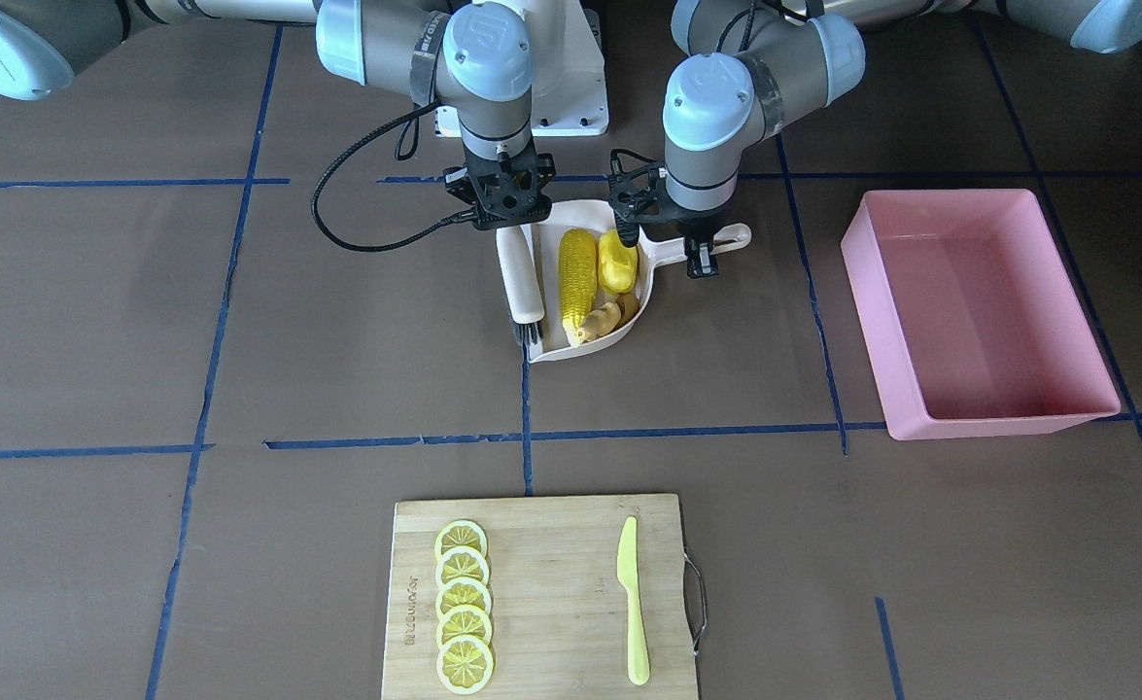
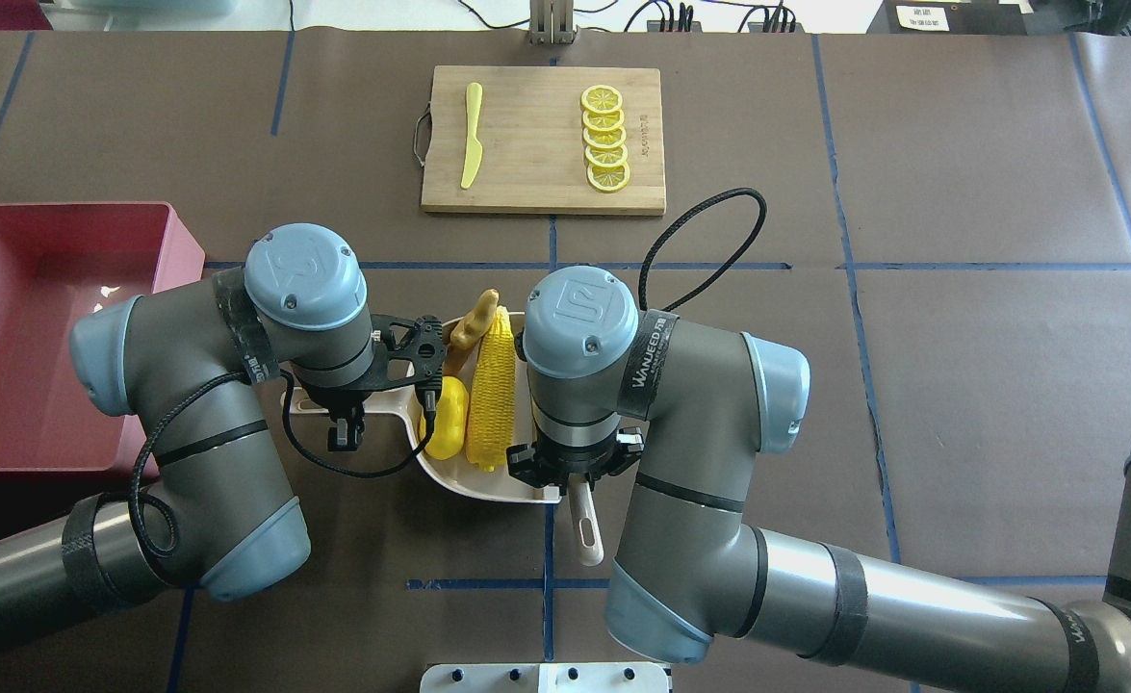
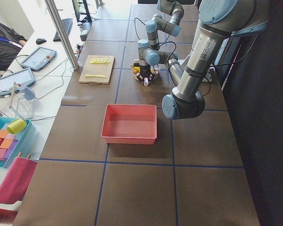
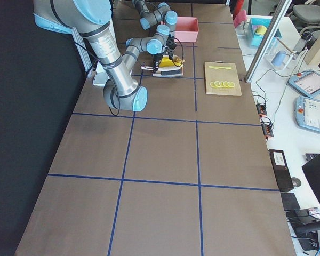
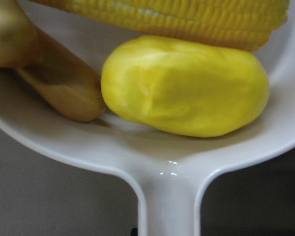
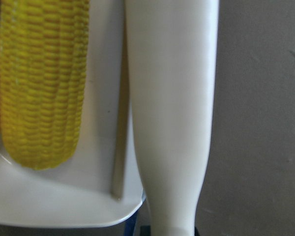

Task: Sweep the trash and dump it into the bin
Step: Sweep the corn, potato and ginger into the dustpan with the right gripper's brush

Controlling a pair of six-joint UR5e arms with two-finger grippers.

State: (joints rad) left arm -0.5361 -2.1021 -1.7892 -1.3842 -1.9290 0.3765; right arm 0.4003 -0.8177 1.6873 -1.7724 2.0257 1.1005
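The corn cob [image 1: 577, 272], the yellow potato lump [image 1: 617, 261] and the tan ginger root [image 1: 605, 319] all lie inside the cream dustpan [image 1: 551, 352], which is held just above the table at mid-table. My left gripper [image 1: 702, 248] is shut on the dustpan's handle [image 5: 167, 196]. My right gripper [image 1: 504, 216] is shut on the handle of a white brush [image 6: 172, 98], which lies along the pan's edge beside the corn [image 6: 42, 83]. Its dark bristles [image 1: 529, 332] are at the pan's mouth. The pink bin [image 2: 45, 318] stands empty on my left, apart from the pan.
A wooden cutting board [image 1: 551, 583] at the far side holds several lemon slices [image 1: 462, 603] and a lime-green knife [image 1: 632, 603]. Both arms crowd the space above the dustpan [image 2: 488, 486]. Bare table lies between the pan and the bin [image 1: 998, 423].
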